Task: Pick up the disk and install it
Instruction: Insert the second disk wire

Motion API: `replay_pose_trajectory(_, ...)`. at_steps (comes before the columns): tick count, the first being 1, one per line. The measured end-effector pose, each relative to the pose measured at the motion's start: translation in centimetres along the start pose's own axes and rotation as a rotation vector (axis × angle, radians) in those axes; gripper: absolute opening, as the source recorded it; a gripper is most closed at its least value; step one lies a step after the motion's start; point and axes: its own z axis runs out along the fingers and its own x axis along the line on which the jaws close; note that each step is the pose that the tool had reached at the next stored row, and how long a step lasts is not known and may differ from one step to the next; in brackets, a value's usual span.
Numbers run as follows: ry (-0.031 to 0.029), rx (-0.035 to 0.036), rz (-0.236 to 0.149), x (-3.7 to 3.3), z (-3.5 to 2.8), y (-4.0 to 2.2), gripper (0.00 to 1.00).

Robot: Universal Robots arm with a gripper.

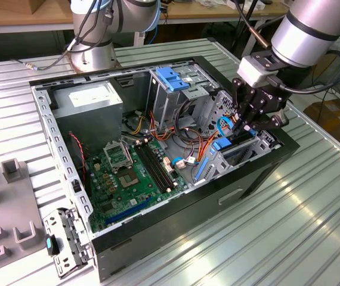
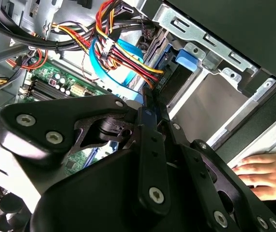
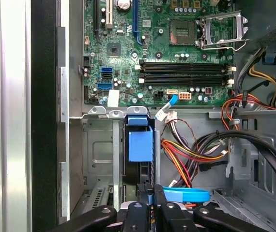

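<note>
First wrist view: pincer (image 3: 150,203) hides disk (image 3: 140,145) partly.

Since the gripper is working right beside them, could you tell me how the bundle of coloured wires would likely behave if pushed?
The coloured wires are thin and hang in loose curves, so they would probably flop aside easily and weigh little. They run off to plugs at their ends, so they may spring back, or snag on the gripper close by.
</note>
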Motion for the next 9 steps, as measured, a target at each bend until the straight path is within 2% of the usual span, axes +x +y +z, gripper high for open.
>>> replay_pose_trajectory(3, 0.0001, 0.0078, -0.007, -0.01, -0.01, 0.04, 0.16)
replay_pose_trajectory(9, 0.0000, 0.0092, -0.007, -0.02, -0.03, 0.20, 0.16)
